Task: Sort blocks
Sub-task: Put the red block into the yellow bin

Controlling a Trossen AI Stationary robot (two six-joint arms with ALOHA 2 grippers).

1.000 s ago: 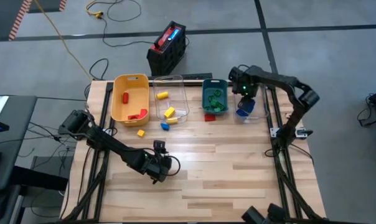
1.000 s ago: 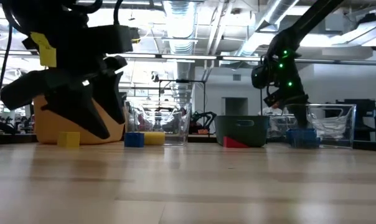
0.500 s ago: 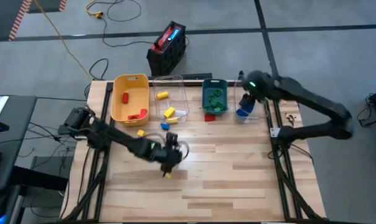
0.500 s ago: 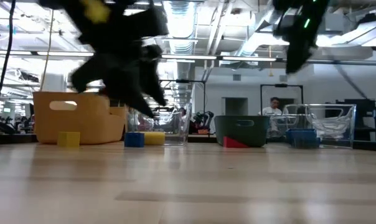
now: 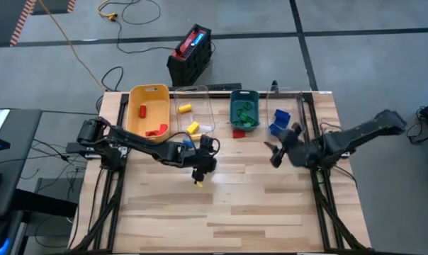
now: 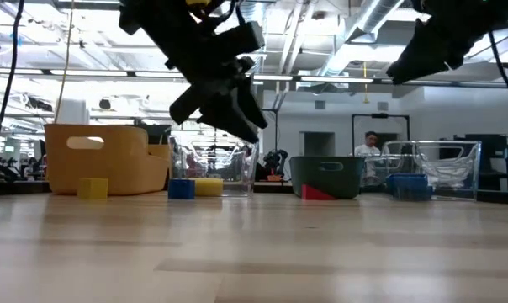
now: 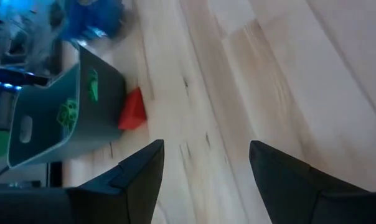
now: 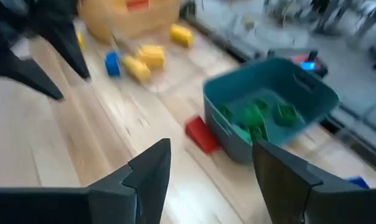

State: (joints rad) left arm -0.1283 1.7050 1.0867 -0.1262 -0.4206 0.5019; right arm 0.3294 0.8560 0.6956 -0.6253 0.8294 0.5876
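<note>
In front of the teal bin (image 6: 325, 175), a red block (image 6: 316, 193).

In the high view the left gripper (image 5: 202, 168) hides part of the blue block and part of the yellow block that the low view shows just in front of the clear bin (image 6: 210, 165). Something small and yellow shows at its fingertips; what it is cannot be told. In the low view the right gripper (image 6: 439, 38) is cut off by the top edge, but its fingertips are seen. The right wrist view is blurred: the green blocks (image 8: 255, 116) in the teal bin (image 8: 272, 102) beyond the fingers cannot be counted. In the left wrist view the teal bin (image 7: 51, 118) is near the edge, and the blue shape (image 7: 88, 15) past it is smeared.
</note>
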